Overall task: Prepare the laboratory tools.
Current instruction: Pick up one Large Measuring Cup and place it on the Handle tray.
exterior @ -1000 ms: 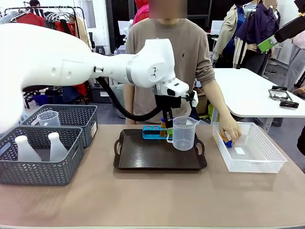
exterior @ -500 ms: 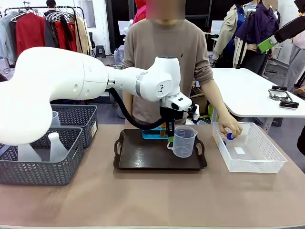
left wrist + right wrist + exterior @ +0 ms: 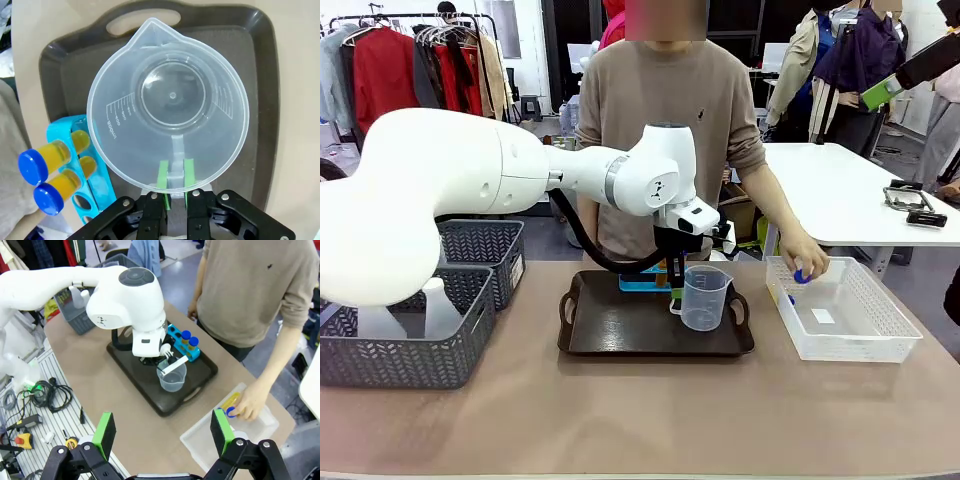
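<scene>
A: Looking at the near left corner of the table, what is there?

B: A grey mesh basket [image 3: 410,350]. Translucent white conical flasks [image 3: 440,308] stand in it. A second grey basket [image 3: 485,245] sits just behind it.

A: And in the middle?

B: A dark brown tray with handles [image 3: 620,335]. At its right side is a clear plastic measuring beaker with a handle [image 3: 704,297]. The left gripper [image 3: 676,288] has its jaws pinched narrow on the beaker's handle. I cannot tell if the beaker touches the tray.

A: What is at the tray's far edge?

B: A small blue rack with four holes [image 3: 95,192]. Two blue-capped yellow-orange test tubes [image 3: 52,160] stand in it, side by side.

A: And the right edge of the table?

B: A white mesh basket [image 3: 860,335]. The person's hand [image 3: 803,262] is above its far left corner, holding one more blue-capped tube [image 3: 801,276].

A: Where is the right gripper [image 3: 162,430]?

B: High over the table. Its jaws stand wide with nothing between them.

A: Who is at the table?

B: The person in a tan sweater [image 3: 665,120], at the far edge.
</scene>
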You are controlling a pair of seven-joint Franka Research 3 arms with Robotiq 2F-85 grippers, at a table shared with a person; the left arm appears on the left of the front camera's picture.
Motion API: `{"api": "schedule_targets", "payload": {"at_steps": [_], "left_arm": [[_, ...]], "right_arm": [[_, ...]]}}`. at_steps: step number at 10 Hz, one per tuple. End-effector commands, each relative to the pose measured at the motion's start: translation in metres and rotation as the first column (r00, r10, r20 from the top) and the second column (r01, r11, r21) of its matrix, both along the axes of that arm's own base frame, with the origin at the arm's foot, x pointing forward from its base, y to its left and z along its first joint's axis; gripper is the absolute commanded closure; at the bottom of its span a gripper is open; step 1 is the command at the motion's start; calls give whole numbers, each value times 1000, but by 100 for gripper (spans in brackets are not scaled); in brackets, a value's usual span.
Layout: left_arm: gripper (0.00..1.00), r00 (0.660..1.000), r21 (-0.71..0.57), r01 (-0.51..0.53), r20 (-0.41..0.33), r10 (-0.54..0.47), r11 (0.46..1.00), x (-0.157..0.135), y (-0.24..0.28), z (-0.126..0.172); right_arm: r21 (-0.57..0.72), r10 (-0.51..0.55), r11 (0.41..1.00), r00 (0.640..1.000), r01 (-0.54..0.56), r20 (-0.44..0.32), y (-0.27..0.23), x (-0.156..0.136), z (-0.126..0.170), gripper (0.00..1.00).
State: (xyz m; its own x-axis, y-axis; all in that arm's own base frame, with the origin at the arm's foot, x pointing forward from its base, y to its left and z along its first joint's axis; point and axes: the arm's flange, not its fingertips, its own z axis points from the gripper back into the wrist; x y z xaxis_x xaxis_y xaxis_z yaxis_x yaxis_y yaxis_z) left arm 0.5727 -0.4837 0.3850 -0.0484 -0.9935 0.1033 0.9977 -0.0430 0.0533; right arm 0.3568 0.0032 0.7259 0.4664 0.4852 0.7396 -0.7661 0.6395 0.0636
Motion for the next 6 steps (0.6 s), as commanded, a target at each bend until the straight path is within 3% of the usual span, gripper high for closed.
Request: {"api": "schedule_targets", "payload": {"at_steps": [1, 2, 6], "left_arm": [[100, 1000, 28, -6, -4, 6, 1000, 10, -2, 4], [85, 1000, 24, -6, -16, 7, 1000, 11, -2, 3], [7, 1000, 26, -10, -23, 11, 1000, 7, 0, 11]], "right_arm": [[13, 13, 1000, 1000, -13, 4, 0, -1, 0, 0], [13, 13, 1000, 1000, -13, 4, 0, -1, 0, 0], [13, 13, 1000, 1000, -13, 4, 0, -1, 0, 0]]}}
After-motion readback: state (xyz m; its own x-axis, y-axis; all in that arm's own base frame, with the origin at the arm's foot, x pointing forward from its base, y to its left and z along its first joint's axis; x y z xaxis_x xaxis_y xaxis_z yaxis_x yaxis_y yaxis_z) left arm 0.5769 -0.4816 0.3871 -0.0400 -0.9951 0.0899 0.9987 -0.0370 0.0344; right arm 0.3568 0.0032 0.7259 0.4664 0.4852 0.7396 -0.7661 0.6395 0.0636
